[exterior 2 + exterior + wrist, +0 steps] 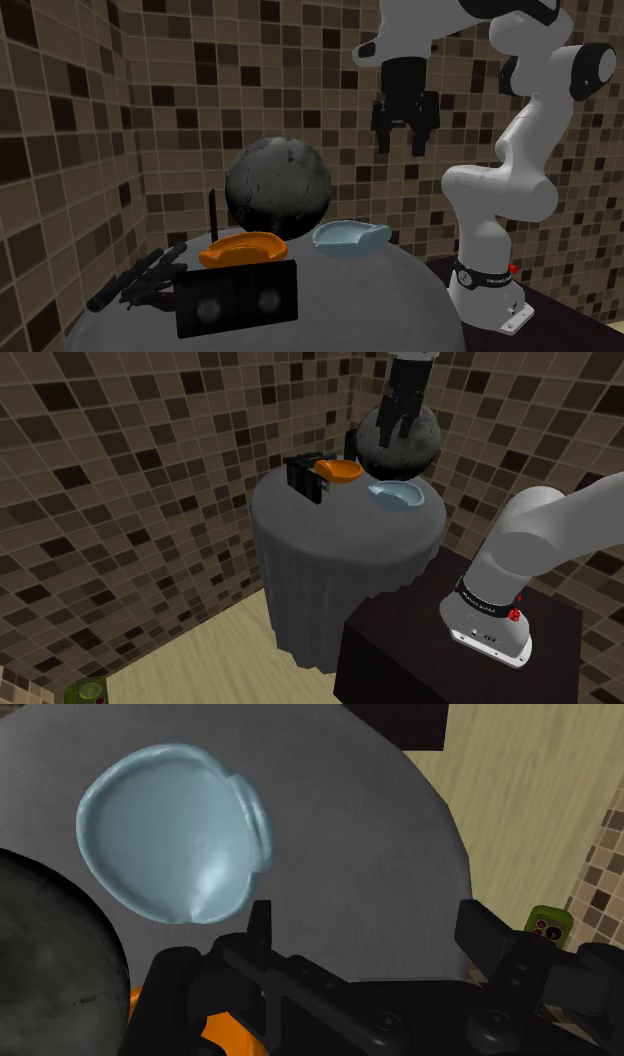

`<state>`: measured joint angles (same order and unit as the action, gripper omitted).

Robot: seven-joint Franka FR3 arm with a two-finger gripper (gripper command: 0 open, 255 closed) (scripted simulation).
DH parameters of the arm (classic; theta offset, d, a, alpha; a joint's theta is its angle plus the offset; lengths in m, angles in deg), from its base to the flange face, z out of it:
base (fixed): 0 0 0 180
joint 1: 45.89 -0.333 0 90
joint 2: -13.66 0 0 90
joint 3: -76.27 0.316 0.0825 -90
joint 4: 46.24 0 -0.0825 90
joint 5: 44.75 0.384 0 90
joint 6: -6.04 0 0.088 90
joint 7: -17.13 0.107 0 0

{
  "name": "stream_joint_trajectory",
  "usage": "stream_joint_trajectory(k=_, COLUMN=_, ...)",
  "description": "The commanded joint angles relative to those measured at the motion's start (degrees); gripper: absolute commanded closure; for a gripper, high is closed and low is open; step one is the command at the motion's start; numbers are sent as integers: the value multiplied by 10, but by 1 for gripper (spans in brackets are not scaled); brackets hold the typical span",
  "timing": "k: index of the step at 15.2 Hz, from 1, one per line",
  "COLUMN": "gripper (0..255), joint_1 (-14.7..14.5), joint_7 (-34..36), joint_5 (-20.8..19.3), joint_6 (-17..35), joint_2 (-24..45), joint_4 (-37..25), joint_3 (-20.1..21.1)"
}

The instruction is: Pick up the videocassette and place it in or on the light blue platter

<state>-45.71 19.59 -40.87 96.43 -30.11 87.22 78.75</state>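
Observation:
The videocassette [305,477] is a black box standing on its long edge near the rim of the round grey table [340,547]; in the second exterior view the videocassette [237,298] shows its two reel windows. The light blue platter [395,496] [348,238] [170,829] lies shallow and irregular on the table's other side. My gripper [400,424] [402,140] [370,929] hangs open well above the table, over the area beside the platter and far from the cassette. Nothing is between its fingers.
A big dark sphere [277,185] rests at the table's back. An orange dish [240,248] sits between cassette and platter. Black rods [140,280] lie beside the cassette. Tiled walls close in behind. A green object [85,692] lies on the floor.

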Motion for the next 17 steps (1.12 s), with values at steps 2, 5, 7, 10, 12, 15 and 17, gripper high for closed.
stream_joint_trajectory(k=2, gripper=0, joint_1=1, joint_7=4, joint_5=0, joint_6=16, joint_2=20, joint_4=-3, joint_3=3)
stream_joint_trajectory(k=5, gripper=0, joint_1=5, joint_7=15, joint_5=0, joint_6=60, joint_2=80, joint_4=-18, joint_3=10)
stream_joint_trajectory(k=7, gripper=0, joint_1=8, joint_7=22, joint_5=-1, joint_6=88, joint_2=122, joint_4=-32, joint_3=15)
stream_joint_trajectory(k=10, gripper=0, joint_1=12, joint_7=34, joint_5=-4, joint_6=124, joint_2=186, joint_4=-58, joint_3=21)
stream_joint_trajectory(k=12, gripper=0, joint_1=15, joint_7=43, joint_5=-7, joint_6=145, joint_2=230, joint_4=-79, joint_3=24)
stream_joint_trajectory(k=15, gripper=0, joint_1=19, joint_7=56, joint_5=-13, joint_6=172, joint_2=296, joint_4=-117, joint_3=29)
stream_joint_trajectory(k=17, gripper=0, joint_1=21, joint_7=65, joint_5=-18, joint_6=187, joint_2=340, joint_4=-146, joint_3=31)
